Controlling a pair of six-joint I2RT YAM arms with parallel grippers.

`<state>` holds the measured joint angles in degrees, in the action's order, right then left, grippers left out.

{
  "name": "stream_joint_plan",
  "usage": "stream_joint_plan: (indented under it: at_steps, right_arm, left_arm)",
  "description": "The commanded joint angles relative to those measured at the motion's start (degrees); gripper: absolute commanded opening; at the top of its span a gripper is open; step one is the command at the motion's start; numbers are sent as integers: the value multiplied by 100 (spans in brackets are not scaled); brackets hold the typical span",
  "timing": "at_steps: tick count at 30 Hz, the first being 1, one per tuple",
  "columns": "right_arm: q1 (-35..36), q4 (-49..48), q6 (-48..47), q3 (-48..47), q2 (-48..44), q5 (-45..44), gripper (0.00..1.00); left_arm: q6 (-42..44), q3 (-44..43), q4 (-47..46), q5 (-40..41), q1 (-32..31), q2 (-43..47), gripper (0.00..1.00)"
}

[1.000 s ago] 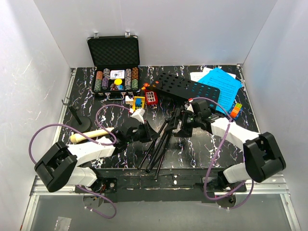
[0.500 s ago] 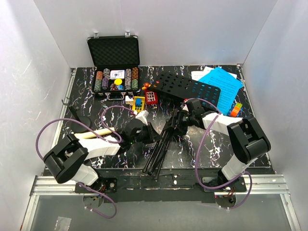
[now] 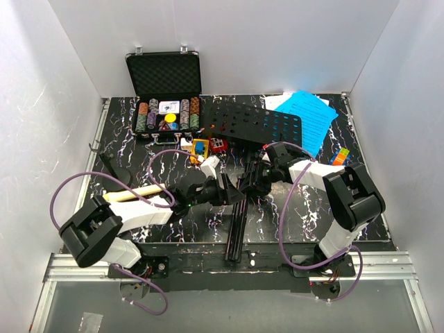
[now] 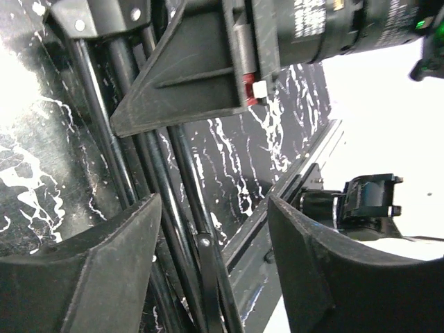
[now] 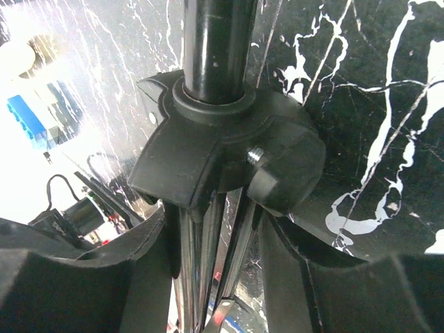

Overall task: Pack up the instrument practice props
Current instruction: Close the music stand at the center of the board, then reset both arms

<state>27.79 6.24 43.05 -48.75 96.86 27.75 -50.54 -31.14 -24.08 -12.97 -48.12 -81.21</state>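
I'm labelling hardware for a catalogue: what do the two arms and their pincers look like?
The left arm and right arm have white links, chunky black joint housings and looping purple cables. The left pincer and right pincer have matte black wedge-shaped fingers.

One music stand (image 3: 257, 127), one microphone (image 3: 128, 195), one chip case (image 3: 164, 73)

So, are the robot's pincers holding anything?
The right pincer grips the black metal music stand by its bunched tripod legs, under the collar. The left pincer straddles them, open.

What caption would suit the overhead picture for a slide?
Left gripper and right gripper straddle the bunched music stand legs, poker chip case behind.
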Motion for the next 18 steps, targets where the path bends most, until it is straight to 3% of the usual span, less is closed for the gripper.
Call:
stream_joint_plan:
  at_steps: [1,3,5,9,18]
  right_arm:
    - [25,-334,-499,-381,-124,11,20]
    - [25,-325,-482,-389,-115,11,27]
    - [25,-282,-447,-389,-115,-15,46]
    - [25,-54,-411,-433,-351,-181,69]
    - [7,1431,-683,-934,-1177,-849,81]
  left_arm:
    - [255,-86,192,84,22,535,65]
    - [326,-86,333,76,31,553,68]
    - [352,-86,429,40,31,562,68]
    - [343,2,474,67,31,729,70]
    - [826,-542,1536,127,39,1282,80]
